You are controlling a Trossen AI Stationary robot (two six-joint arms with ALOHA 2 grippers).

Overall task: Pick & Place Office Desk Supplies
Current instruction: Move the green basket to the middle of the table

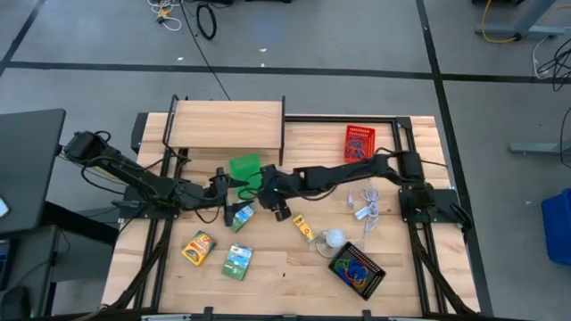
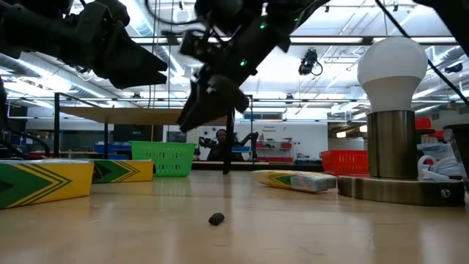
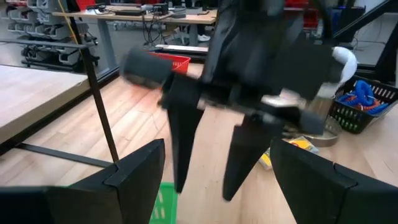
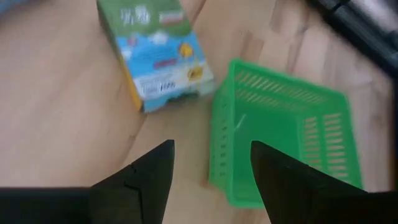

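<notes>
My right gripper (image 4: 211, 149) hangs open above the table in the middle, pointing down and toward the left edge. Below it lie the green mesh basket (image 4: 280, 137) and a green-and-blue printed packet (image 4: 158, 53), with nothing between its fingers. My left gripper (image 3: 217, 149) is open too, close by and facing the right gripper (image 3: 205, 186). Two more packets, one yellow (image 1: 199, 247) and one green (image 1: 237, 261), lie flat near the front edge. A small yellow piece (image 1: 304, 228) lies beside the white ball (image 1: 334, 238). Coloured loops fill the black basket (image 1: 357, 270).
A red basket (image 1: 359, 143) stands at the far right. The white cord (image 1: 366, 205) lies under the right arm. A raised wooden shelf (image 1: 226, 125) stands at the far edge, behind the green basket (image 1: 244, 168). A small dark bit (image 2: 216, 218) lies on the near tabletop.
</notes>
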